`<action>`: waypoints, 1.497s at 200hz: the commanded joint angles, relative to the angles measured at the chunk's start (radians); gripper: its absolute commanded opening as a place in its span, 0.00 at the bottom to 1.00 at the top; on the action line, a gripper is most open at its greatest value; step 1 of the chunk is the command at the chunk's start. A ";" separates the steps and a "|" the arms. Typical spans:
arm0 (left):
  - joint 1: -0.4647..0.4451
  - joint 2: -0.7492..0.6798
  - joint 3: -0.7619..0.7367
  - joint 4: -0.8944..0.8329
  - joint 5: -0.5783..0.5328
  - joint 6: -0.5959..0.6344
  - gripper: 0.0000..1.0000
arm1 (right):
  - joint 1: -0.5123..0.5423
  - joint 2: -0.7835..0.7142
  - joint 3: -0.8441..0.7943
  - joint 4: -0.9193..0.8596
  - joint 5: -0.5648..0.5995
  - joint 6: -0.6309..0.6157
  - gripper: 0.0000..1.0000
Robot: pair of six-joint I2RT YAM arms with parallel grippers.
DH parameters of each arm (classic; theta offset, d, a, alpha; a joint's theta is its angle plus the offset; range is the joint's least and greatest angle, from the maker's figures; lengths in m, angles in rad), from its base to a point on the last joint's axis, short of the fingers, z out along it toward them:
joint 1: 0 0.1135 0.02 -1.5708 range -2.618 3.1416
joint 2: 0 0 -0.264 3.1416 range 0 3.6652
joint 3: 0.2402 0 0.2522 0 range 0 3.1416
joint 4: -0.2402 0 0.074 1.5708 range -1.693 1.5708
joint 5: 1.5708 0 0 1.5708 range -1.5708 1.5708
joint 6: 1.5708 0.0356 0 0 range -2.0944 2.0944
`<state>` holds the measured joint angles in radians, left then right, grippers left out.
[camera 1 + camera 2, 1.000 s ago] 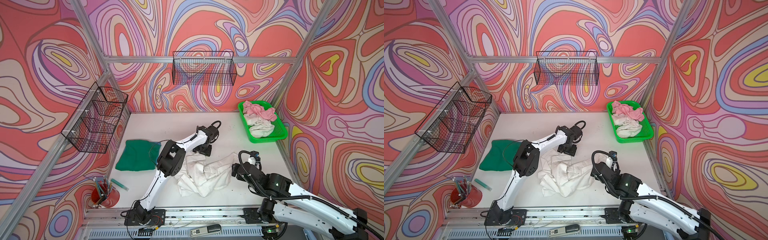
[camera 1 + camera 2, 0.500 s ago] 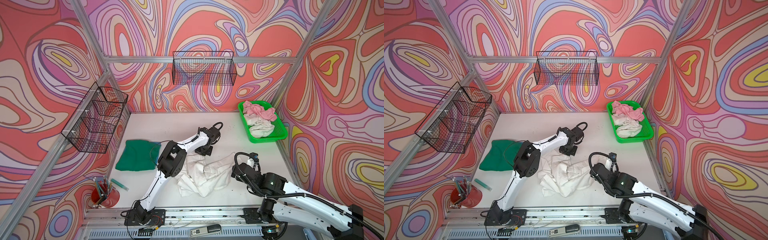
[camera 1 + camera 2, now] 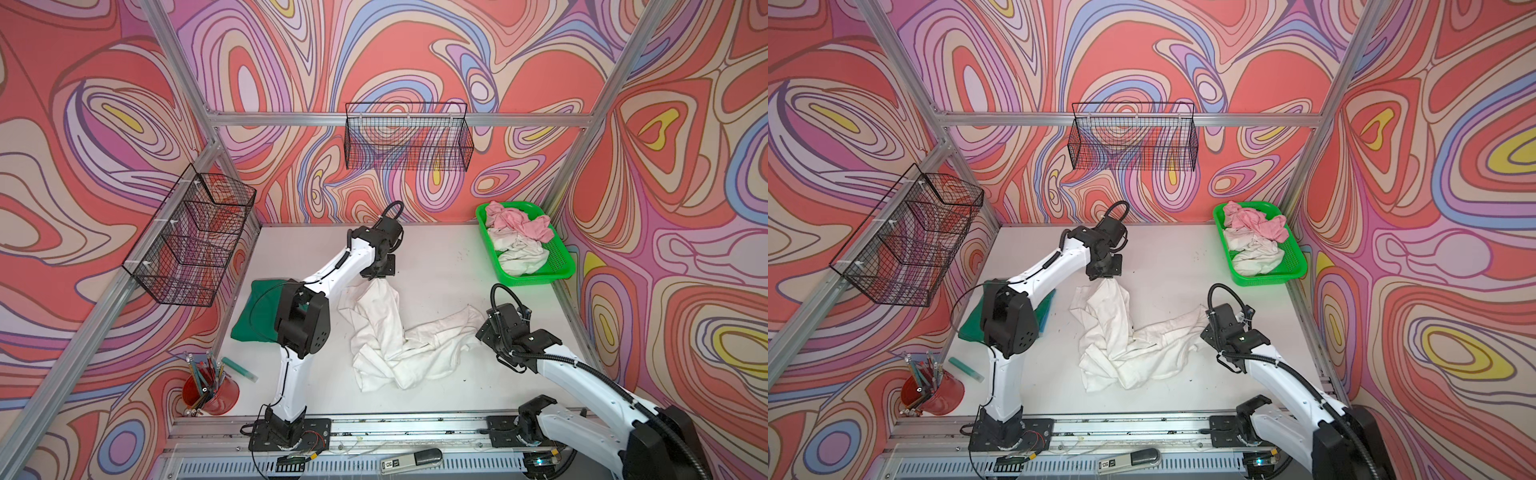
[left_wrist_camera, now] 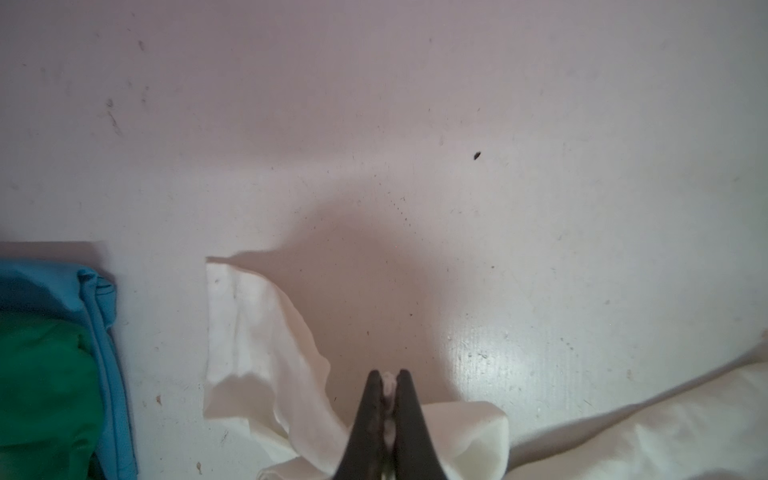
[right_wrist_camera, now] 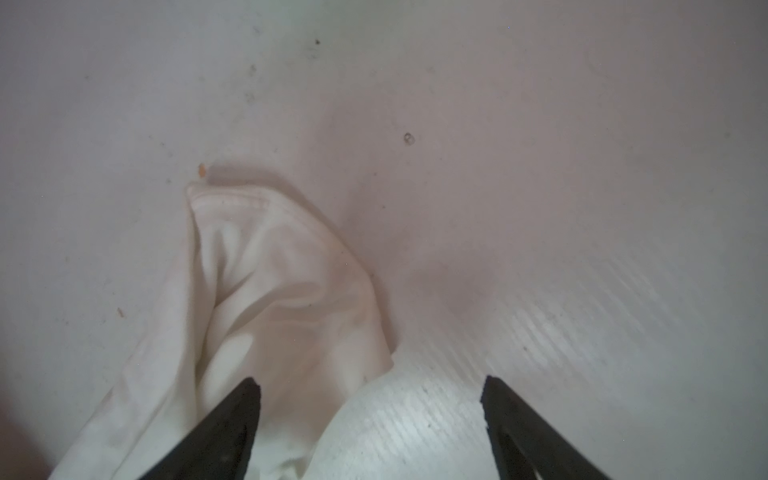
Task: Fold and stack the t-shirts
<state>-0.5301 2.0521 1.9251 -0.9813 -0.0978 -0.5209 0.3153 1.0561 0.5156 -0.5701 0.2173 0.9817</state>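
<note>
Stack at far left: dark green t-shirt [image 3: 253, 309], folded, flat by the left edge of the counter [image 3: 440, 257], partly hidden behind the elbow of the left arm.

Just right of it, left pincer [image 4: 388, 380] clenched on a pinch of the white t-shirt [image 3: 386, 332], with the far-left corner of the cloth raised off the surface. From that pinch, crumpled body running toward the near edge, then one long limb out rightward to a hemmed end.

Right pincer [image 5: 370, 386] released, jaws wide, poised at that end: one finger over the cloth, its mate over bare surface, hem just ahead of the tips. Nearer arm for that end: the right.

Judged next: closing on the hemmed end, then pulling apart along the left-right line to spread the shirt.

Open room: ample bare surface behind the cloth and to its right.

At far right, pink and off-white t-shirts [image 3: 519, 232] heaped in the green basket [image 3: 536, 277], well apart from the work. No obstruction noted.
</note>
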 commanded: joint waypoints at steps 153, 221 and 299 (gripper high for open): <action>0.196 -0.337 -0.121 0.054 0.085 -0.054 0.00 | -0.061 0.131 0.211 0.116 0.032 -0.170 0.00; 0.323 -0.584 -0.218 0.096 0.137 -0.154 0.00 | -0.062 -0.090 0.600 0.013 0.106 -0.380 0.00; 0.371 -0.801 -0.308 0.126 0.193 -0.251 0.00 | -0.061 -0.253 0.832 0.019 -0.068 -0.552 0.00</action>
<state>-0.1684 1.3079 1.6775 -0.8886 0.0597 -0.7120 0.2577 0.7994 1.2892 -0.5133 0.2165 0.5018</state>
